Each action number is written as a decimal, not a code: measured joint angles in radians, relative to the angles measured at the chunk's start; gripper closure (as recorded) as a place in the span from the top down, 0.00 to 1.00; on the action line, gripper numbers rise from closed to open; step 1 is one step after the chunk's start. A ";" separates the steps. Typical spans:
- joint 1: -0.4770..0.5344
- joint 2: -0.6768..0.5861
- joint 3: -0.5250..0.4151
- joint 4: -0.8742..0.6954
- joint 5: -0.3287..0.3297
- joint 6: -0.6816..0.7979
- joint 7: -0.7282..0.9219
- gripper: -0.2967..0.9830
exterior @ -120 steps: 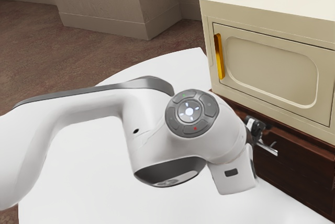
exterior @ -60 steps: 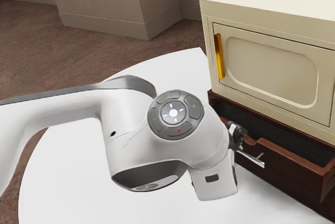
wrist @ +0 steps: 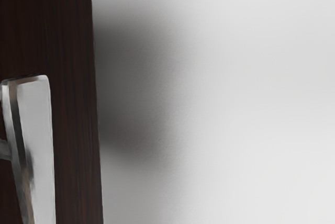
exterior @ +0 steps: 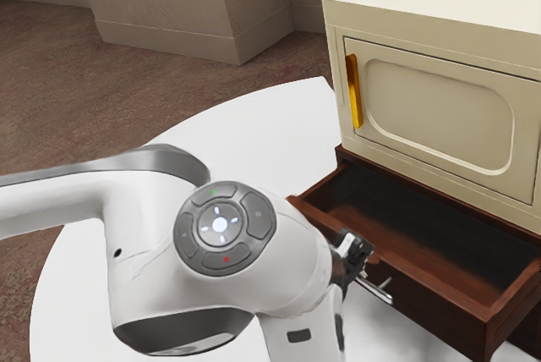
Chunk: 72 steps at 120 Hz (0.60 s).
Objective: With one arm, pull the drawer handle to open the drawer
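Drawer (exterior: 444, 321) standing open at 6 o'clock from the cream cabinet (exterior: 439, 117), metal handle (exterior: 376, 290) on its front at the exterior view's 5 o'clock, gripper (exterior: 358, 255) right by it; apart, together or clamped, can't tell from this poor angle.

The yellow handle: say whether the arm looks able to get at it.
Probably yes: nothing stands before the yellow handle, and the open drawer lies below it; the gripper, down by the drawer handle, would need to rise.
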 joint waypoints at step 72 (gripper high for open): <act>-0.027 -0.113 -0.020 -0.059 -0.083 -0.200 0.011 0.77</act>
